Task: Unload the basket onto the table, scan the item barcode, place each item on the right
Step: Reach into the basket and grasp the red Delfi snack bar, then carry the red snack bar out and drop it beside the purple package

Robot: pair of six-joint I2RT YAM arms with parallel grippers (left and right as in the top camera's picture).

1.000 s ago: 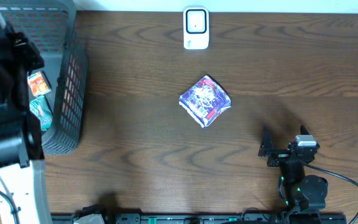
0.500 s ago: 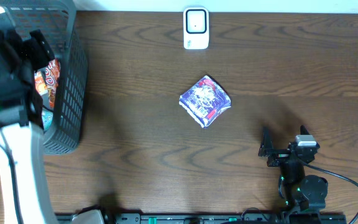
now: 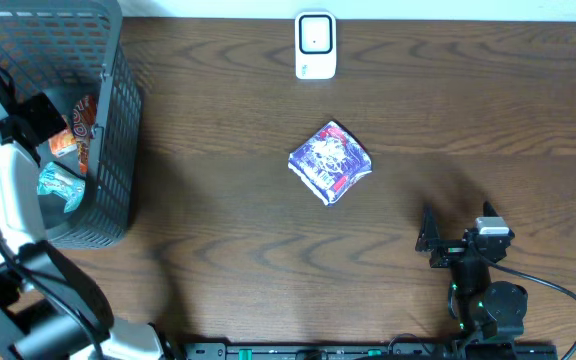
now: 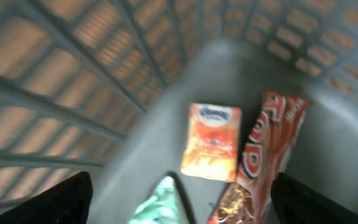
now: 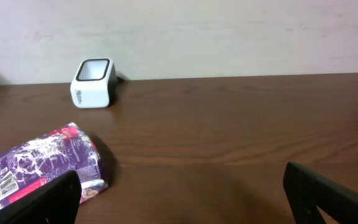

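Note:
A purple snack packet (image 3: 330,162) lies flat mid-table; in the right wrist view the packet (image 5: 42,162) shows a barcode at its near-left end. The white scanner (image 3: 315,45) stands at the far edge, seen as a small white box (image 5: 93,74) by the wall. My right gripper (image 3: 458,222) rests open near the front right, well short of the packet, with nothing between its jaws (image 5: 185,199). My left gripper (image 3: 38,115) hangs open inside the grey basket (image 3: 118,120), empty (image 4: 182,205), above a red snack pack (image 4: 263,155), an orange packet (image 4: 211,142) and a teal packet (image 4: 160,202).
The mesh basket wall (image 4: 55,93) rises close on the left gripper's left side. The left arm's white link (image 3: 8,190) crosses the basket's near rim. Bare wood lies between the packet and the right gripper.
The left gripper went from shut to open over the basket and the arm moved toward the near side. The red snack pack has come into view lying in the basket. Right arm unmoved.

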